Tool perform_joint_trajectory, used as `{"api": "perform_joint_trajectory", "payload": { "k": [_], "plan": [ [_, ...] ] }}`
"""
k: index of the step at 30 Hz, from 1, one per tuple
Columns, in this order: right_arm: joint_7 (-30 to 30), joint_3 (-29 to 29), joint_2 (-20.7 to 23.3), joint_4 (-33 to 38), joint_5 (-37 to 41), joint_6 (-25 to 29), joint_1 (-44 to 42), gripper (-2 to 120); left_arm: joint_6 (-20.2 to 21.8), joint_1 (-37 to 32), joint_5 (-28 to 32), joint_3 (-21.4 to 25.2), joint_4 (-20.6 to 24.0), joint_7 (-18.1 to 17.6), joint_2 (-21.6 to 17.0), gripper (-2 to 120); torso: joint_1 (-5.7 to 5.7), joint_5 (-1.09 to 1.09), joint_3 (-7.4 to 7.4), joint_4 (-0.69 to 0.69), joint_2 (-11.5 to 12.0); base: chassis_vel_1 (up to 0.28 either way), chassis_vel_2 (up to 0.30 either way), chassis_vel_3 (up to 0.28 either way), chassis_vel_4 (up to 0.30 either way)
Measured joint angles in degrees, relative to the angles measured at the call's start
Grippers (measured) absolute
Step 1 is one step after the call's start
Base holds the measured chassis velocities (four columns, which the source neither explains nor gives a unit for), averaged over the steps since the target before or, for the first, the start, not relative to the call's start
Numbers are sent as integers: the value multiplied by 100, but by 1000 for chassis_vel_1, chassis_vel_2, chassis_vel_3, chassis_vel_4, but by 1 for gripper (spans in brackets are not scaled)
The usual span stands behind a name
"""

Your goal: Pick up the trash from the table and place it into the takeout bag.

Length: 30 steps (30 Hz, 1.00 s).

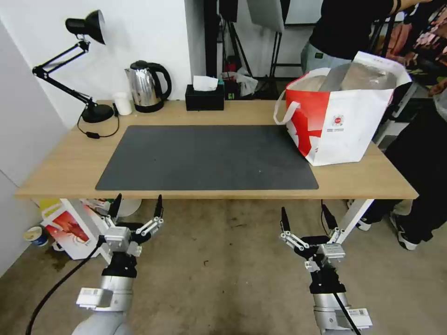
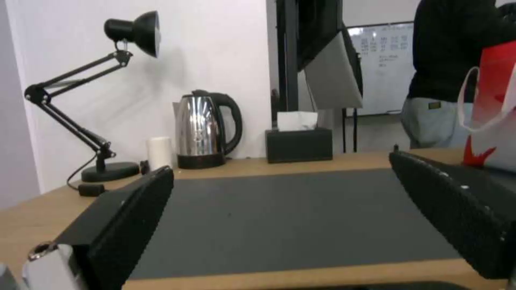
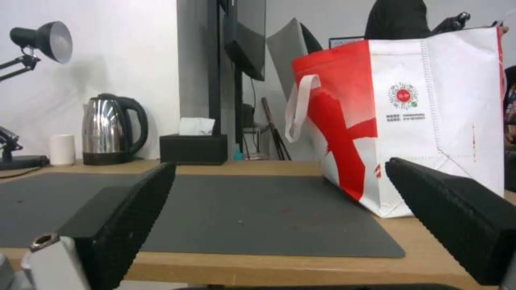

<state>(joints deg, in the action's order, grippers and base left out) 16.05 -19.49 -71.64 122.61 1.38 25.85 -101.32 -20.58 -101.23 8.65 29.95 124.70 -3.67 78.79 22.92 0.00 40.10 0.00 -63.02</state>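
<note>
- Light-wood table (image 1: 65, 163) with a big dark grey mat (image 1: 205, 158) on it, and as far as I can tell no leftovers sitting on either one.
- Takeout bag (image 1: 344, 125) stands upright on the table's right end, one corner overlapping the mat, mouth open so the silvery lining shows. My guess is the trash is already inside, but none of the views lets me see the contents, so that's just a guess.
- Left gripper (image 1: 137, 207) and right gripper (image 1: 306, 217) both hang low in front of the table's near edge, well apart from the bag, fingers spread wide and holding nothing. Looks like a parked pose to me: clear of the tabletop, pointing at it.
- Along the back edge: desk lamp (image 1: 79, 65), steel kettle (image 1: 146, 86), small white cup (image 1: 123, 103) and black tissue box (image 1: 205, 97), all well away from the bag.
- Head view looks down into the bag's opening; the right wrist view sits near table height and gives the bag's side with the round red logo (image 3: 403, 96) and a loop handle (image 3: 298, 108) instead.
- Left wrist view catches just the bag's edge.
</note>
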Motion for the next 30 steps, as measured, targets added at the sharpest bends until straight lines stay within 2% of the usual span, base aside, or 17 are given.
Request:
{"api": "perform_joint_trajectory", "payload": {
  "k": [20, 30],
  "plan": [
    [0, 0, 0, 0, 0, 0, 0, 100, 191, -121, -162, -239, 13, -225, 109, 100, 0, 0, 0, 0, 0, 0, 0, 0, 0],
    [0, 0, 0, 0, 0, 0, 0, 100, 306, -145, -129, -373, -199, -301, 60, 100, 0, 0, 0, 0, 0, 0, 0, 0, 0]
  ]
}}
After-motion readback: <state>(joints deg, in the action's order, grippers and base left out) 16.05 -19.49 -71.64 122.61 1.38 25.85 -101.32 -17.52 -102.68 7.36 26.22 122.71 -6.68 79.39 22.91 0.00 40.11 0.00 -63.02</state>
